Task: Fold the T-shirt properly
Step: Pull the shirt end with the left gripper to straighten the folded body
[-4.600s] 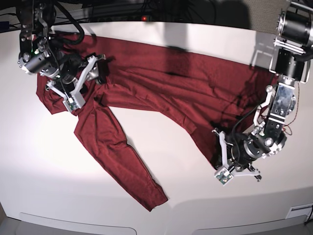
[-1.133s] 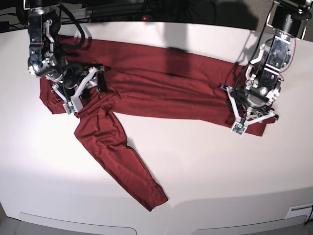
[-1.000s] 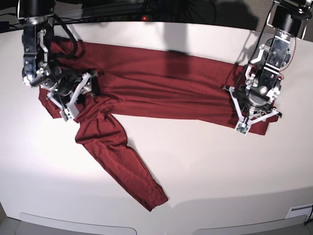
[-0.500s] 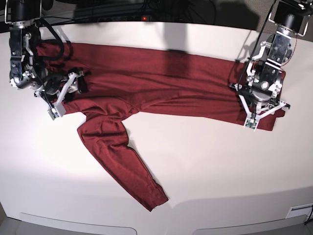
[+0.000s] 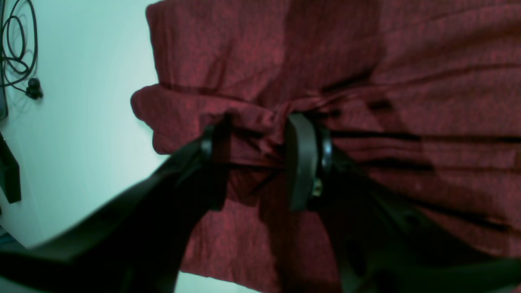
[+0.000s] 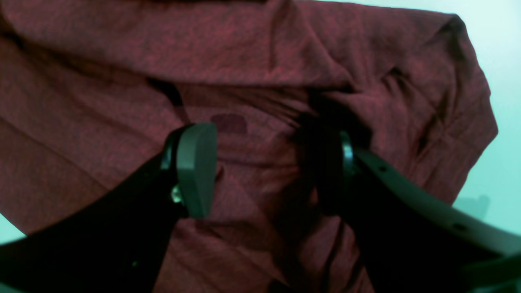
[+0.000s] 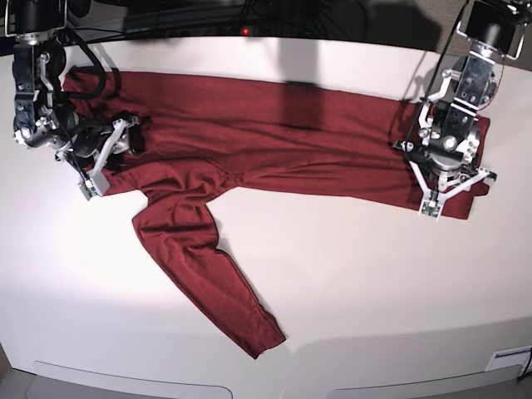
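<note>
T-shirt (image 7: pixel 274 141) lies on white desk (image 7: pixel 349 283), spread as a long band across the far half, L to R in base view. One long sleeve (image 7: pixel 208 274) runs off diagonally toward the near edge, cuff end near desk centre-front. Fabric maroon, wrinkled, no print visible.

Left end effector (image 5: pixel 260 158) (base view right): sits at shirt's right end. Wrist cam shows a bunched ridge of fabric lying loose betw. the two fingers (image 5: pixel 301 162), jaws part open, not pinching it; creases radiate from the ridge. Shirt edge and bare desk just beyond it to the cam's left.

Right end effector (image 6: pixel 264 167) (base view left): at shirt's left end, near the shoulder/sleeve junction. Jaws stand wide; both fingers (image 6: pixel 195 167) press down onto cloth. Fabric betw. them looks flat w/ slight folds, not gathered. Cannot tell from wrist cam whether any cloth is actually gripped.

Both arms low over desk, well apart, one at each end of the band. Cables (image 5: pixel 16 44) on desk at far left of left wrist view.
</note>
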`<state>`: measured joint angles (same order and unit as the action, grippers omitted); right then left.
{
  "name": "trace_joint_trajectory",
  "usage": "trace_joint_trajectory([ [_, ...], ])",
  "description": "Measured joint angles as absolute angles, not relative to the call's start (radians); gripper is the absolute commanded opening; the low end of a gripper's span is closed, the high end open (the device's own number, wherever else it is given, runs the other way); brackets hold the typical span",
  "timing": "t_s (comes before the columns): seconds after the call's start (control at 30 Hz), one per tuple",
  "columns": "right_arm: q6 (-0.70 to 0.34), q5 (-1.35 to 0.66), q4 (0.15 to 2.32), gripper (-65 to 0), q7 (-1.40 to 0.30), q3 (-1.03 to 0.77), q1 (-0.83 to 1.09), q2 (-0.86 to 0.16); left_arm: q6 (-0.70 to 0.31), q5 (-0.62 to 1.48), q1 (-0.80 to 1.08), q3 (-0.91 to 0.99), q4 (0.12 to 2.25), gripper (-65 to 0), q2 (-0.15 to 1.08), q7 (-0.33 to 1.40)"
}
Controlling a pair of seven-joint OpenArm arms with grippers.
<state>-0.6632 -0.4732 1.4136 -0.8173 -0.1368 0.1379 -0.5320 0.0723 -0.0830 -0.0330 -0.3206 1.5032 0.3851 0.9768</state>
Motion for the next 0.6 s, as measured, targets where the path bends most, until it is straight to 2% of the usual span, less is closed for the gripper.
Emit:
trace_joint_trajectory([
  [0.27, -0.662, -0.497, 1.413, -28.6, -0.821, -0.136, 0.136, -0.532, 0.076, -0.066, -0.041, -0.321, 1.557, -42.6, 0.385, 0.989],
  [0.6, -0.663, -0.461, 1.413, -28.6, -0.816, -0.136, 0.136, -0.531, 0.076, -0.066, -0.147, -0.322, 1.566, -42.6, 0.385, 0.989],
])
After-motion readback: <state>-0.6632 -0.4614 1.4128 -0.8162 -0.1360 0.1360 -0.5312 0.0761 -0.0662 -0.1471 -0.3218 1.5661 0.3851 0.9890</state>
